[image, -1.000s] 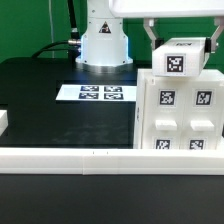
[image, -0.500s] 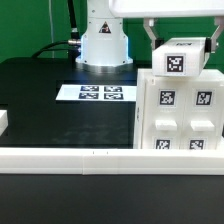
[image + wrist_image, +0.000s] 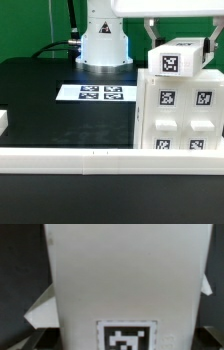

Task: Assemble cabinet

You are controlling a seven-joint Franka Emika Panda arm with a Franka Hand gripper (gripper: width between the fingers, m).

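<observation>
The cabinet body (image 3: pixel 180 110), a large white box with several marker tags on its front, stands at the exterior view's right on the black table. A smaller white panel (image 3: pixel 178 58) with two marker tags sits on top of it, slightly tilted. My gripper (image 3: pixel 182 45) straddles this panel from above, one finger on each side, and appears shut on it. In the wrist view the panel (image 3: pixel 125 280) fills most of the picture, with one tag (image 3: pixel 127 336) at the edge. My fingertips are mostly hidden there.
The marker board (image 3: pixel 100 93) lies flat in the middle of the table in front of the robot base (image 3: pixel 105 40). A long low white rail (image 3: pixel 90 155) runs along the front edge. A small white piece (image 3: pixel 3 122) shows at the left edge.
The panel in my gripper has shifted a little toward the exterior view's left and tilted. The cabinet body has not moved.
</observation>
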